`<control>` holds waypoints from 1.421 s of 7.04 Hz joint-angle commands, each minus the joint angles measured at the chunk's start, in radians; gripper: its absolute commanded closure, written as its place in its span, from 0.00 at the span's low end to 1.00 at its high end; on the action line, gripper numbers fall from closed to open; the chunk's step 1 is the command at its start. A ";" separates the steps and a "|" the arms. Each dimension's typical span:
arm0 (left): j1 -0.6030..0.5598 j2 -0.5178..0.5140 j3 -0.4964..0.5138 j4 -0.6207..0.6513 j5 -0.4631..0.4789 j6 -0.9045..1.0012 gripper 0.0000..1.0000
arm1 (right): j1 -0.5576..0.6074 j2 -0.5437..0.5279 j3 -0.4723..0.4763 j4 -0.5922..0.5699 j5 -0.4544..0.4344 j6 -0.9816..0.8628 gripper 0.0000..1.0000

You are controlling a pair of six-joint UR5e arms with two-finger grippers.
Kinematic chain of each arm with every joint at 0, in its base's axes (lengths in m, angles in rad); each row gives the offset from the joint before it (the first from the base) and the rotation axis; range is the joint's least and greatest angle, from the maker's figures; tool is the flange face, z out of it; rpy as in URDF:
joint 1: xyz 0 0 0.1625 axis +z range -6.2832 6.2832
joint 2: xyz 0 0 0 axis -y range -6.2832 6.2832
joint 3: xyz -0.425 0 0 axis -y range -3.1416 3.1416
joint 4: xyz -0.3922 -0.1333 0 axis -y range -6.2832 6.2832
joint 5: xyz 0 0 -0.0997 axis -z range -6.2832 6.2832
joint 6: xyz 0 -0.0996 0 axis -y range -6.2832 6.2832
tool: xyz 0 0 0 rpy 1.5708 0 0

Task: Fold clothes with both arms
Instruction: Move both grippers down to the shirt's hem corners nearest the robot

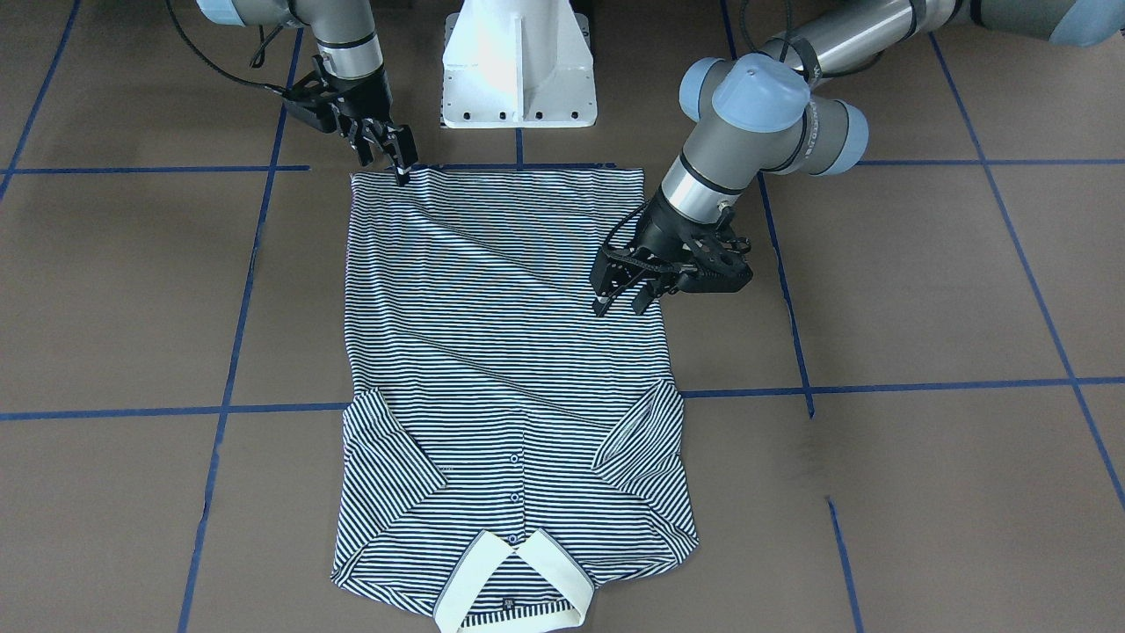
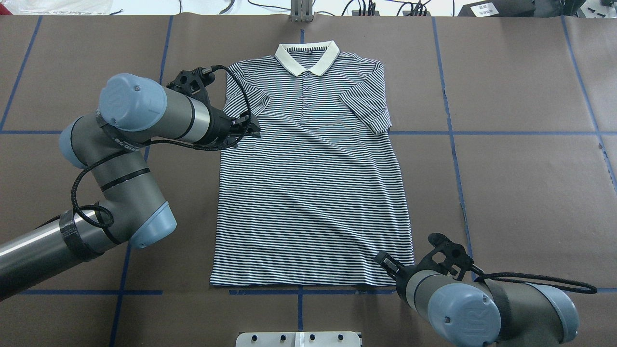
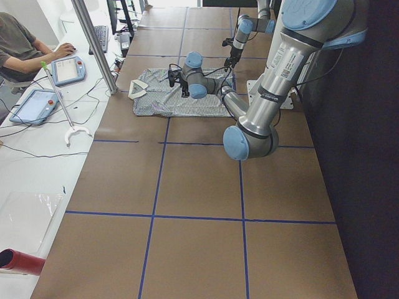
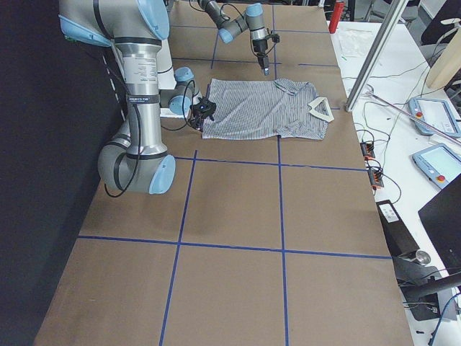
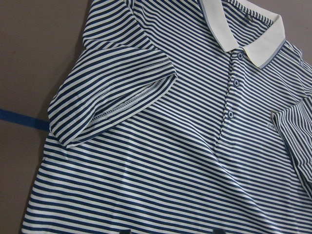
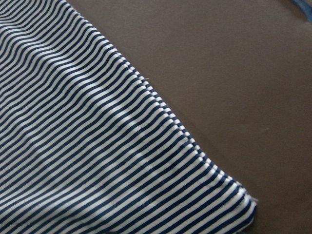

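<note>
The striped polo shirt (image 1: 510, 334) lies flat and face up on the brown table (image 1: 923, 290), with both sleeves folded inward. Its cream collar (image 2: 307, 58) is on the far side from my base. My left gripper (image 1: 622, 306) is open and hovers just above the shirt's side edge, below the folded sleeve (image 2: 243, 99); its wrist view shows that sleeve (image 5: 112, 97) and the buttons. My right gripper (image 1: 387, 163) looks open, with a fingertip down at the hem near the corner (image 2: 407, 274). In the right wrist view that corner (image 6: 243, 204) lies flat.
The white pedestal base (image 1: 518, 70) stands just behind the hem. Blue tape lines (image 1: 879, 387) grid the table. In the exterior left view a person (image 3: 25, 50) sits at a side bench with tablets (image 3: 65, 68) and cables. A metal post (image 4: 374, 58) stands beyond the collar.
</note>
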 commanded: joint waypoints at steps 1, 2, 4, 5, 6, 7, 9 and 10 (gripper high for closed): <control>0.005 0.004 -0.001 0.000 0.001 -0.005 0.34 | -0.005 -0.053 -0.001 -0.002 -0.009 0.006 0.23; 0.011 0.004 0.000 0.000 0.002 -0.005 0.34 | -0.005 -0.055 -0.003 -0.014 -0.009 0.007 0.23; 0.012 0.004 -0.001 0.000 0.002 -0.007 0.34 | -0.006 -0.052 -0.004 -0.016 -0.006 0.008 0.40; 0.013 0.005 0.000 -0.001 0.002 -0.005 0.33 | -0.006 -0.050 -0.004 -0.016 -0.006 0.009 0.77; 0.011 0.005 -0.001 0.000 0.002 -0.005 0.33 | -0.006 -0.042 -0.003 -0.016 -0.004 0.009 1.00; 0.011 0.005 -0.001 0.000 0.002 -0.005 0.33 | -0.008 -0.038 -0.007 -0.016 -0.004 0.007 1.00; 0.009 0.005 -0.012 0.000 0.001 -0.007 0.33 | -0.002 -0.035 0.005 -0.016 -0.004 0.008 1.00; 0.032 0.083 -0.103 0.002 0.004 -0.083 0.33 | 0.006 -0.047 0.058 -0.016 -0.004 0.009 1.00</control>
